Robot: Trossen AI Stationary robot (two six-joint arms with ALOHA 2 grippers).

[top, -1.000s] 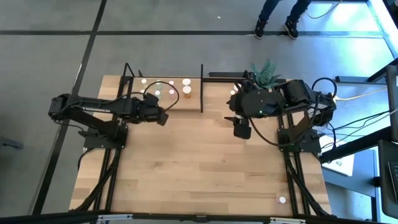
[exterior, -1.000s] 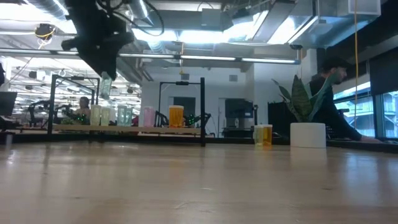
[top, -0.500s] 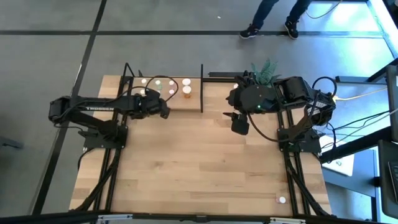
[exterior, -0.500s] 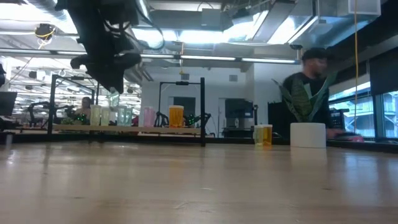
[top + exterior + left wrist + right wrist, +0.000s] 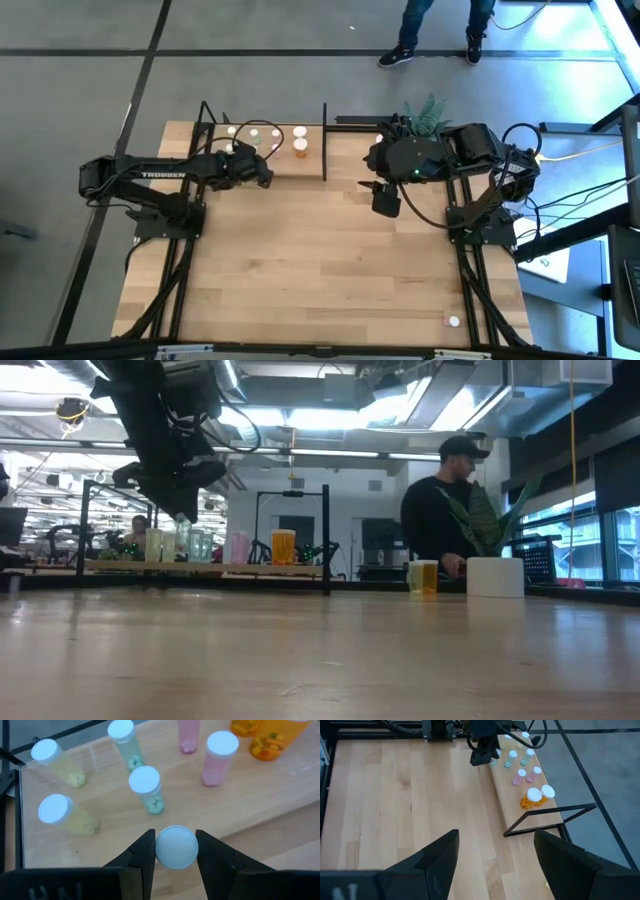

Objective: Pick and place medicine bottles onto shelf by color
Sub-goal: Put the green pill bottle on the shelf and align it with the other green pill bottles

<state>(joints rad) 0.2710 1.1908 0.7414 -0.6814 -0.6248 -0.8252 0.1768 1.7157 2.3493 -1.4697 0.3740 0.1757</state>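
Note:
The shelf (image 5: pixel 300 170) is a pale board in a black frame at the table's far left. Several medicine bottles stand on it: pale yellow (image 5: pixel 67 815), green (image 5: pixel 147 790), pink (image 5: pixel 217 757) and orange (image 5: pixel 272 740). My left gripper (image 5: pixel 175 847) hangs over the shelf's near edge, shut on a white-capped bottle (image 5: pixel 183 520) with a pale greenish body. My right gripper (image 5: pixel 492 855) is open and holds nothing, high above the table's middle right (image 5: pixel 385 200). My left gripper pinches the bottle between its two fingers at the white cap (image 5: pixel 164 847), one finger on each side. The fingers slant down from the table's left and near side. The bottle hangs below them, cap up, clear of the shelf board (image 5: pixel 250 805).
A white plant pot (image 5: pixel 495 577) stands at the far right, with an orange and a pale yellow-green bottle beside it. One loose bottle (image 5: pixel 453 321) stands near the front right corner. A person (image 5: pixel 440 520) is behind the table. The shelf's upright black end bar (image 5: pixel 324 140) rises at its right end.
My left gripper has come down and swung toward the table's far edge, over the shelf, keeping the bottle between its fingers. The person has walked along behind the table.

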